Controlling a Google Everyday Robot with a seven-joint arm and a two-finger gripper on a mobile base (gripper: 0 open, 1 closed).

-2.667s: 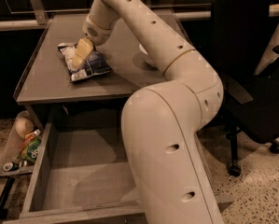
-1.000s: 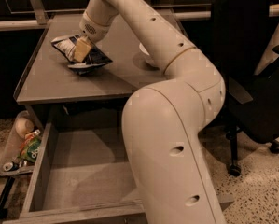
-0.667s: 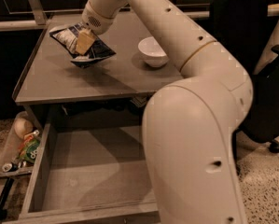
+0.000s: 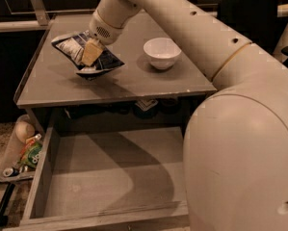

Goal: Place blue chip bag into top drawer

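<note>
Camera view: gripper (image 4: 91, 52) around crinkled blue chip bag (image 4: 67, 44)

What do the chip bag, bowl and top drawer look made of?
The blue chip bag, held in the gripper over the tabletop: thin foil-like film, crinkled, glossy. The white bowl: smooth, faint sheen, ceramic or plastic, unclear. The top drawer: matte grey board, likely painted wood, faint grain.

One camera, seemingly high behind the arm's shoulder, looks down at tabletop (image 4: 134, 83), top drawer (image 4: 110, 177), and upper-left gripper (image 4: 91, 52) clasping blue chip bag (image 4: 69, 44).
</note>
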